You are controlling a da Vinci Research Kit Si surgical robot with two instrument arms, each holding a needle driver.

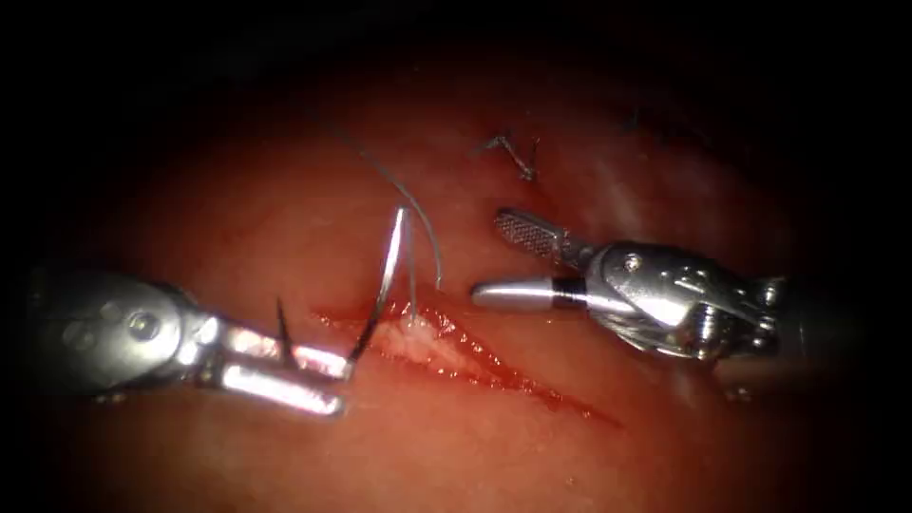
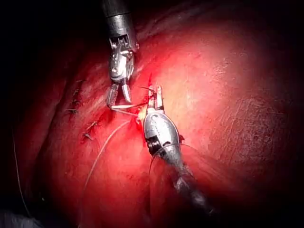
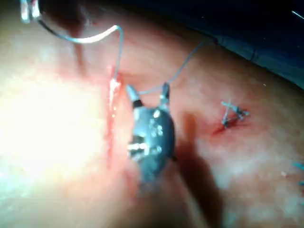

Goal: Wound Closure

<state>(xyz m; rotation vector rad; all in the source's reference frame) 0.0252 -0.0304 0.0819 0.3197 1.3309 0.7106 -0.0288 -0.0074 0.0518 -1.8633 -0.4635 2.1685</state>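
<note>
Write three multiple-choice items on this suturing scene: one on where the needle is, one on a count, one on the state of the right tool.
1. Where is the needle?
A. Held in the left pincer, rising over the cut
B. Held in the right pincer
C. Lying loose on the tissue

2. How many tools hold the needle?
A. None
B. One
C. Two

3. How do the jaws of the right pincer stand?
A. Shut on the thread
B. Shut on the tissue
C. Open, holding nothing

Answers:
1. A: in the endoscope view the left jaws grip the needle at its lower end, at the cut's left end, and it curves up with the thread trailing from its top.
2. B: the left one alone grips it.
3. C: its two jaws spread apart right of the needle, nothing between them.
</note>
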